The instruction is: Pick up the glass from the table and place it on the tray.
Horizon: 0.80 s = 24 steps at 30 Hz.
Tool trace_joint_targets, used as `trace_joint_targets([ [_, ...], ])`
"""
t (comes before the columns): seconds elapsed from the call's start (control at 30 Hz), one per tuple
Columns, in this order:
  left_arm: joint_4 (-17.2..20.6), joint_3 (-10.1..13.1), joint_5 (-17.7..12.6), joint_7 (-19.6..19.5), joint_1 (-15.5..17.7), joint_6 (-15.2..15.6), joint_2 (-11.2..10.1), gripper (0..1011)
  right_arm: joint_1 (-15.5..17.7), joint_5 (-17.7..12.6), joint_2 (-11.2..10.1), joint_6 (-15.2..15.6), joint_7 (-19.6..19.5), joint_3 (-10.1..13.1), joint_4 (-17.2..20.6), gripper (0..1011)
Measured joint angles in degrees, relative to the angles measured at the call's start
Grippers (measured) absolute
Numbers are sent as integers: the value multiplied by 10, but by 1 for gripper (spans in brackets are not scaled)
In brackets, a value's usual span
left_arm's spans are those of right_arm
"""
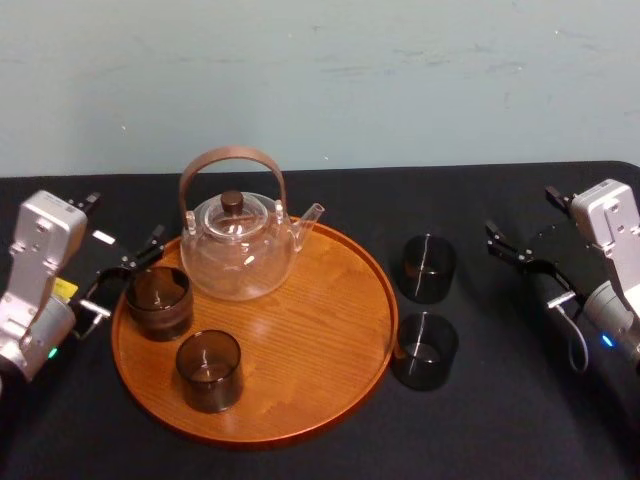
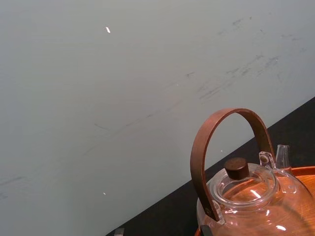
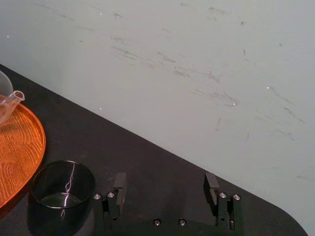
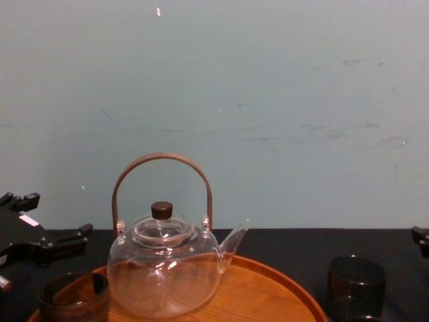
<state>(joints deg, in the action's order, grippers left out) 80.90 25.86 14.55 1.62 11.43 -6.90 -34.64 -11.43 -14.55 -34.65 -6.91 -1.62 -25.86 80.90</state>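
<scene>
Left to right, as I read the scene from the console. The left gripper [image 1: 125, 272] hangs at the left rim of the tray [image 1: 330, 300], fingers spread and holding nothing. It is just beside a dark glass [image 1: 158, 300] that stands on the tray. A second dark glass [image 1: 209, 370] stands nearer the robot on the same tray, and the clear teapot [image 1: 238, 245] occupies its far left part. To the right of the tray, on the black table [image 1: 500, 410], two more glasses stand upright. The far glass [image 1: 428, 267] is near the rim, and the near glass [image 1: 425, 350] is close against it; whether it touches I cannot tell. Farther right, the right gripper [image 1: 508, 248] hovers over the table, its fingers [image 3: 119, 183] spread wide with nothing between them. I judge either table glass to be the task's thing and the right arm much the nearer, since the tray lies between these glasses and the left gripper. The far glass lies to the left of the right gripper, roughly level with it in depth. Its long axis is vertical, so I expect a grasp around the wall, then a carry leftward over the low rim.
</scene>
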Motion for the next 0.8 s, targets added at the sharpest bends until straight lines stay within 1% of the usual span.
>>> trace_joint_targets([
  [0.8,0,0,0,0,0,0,0,1001,0,0,0,0,0,0,0,1002],
])
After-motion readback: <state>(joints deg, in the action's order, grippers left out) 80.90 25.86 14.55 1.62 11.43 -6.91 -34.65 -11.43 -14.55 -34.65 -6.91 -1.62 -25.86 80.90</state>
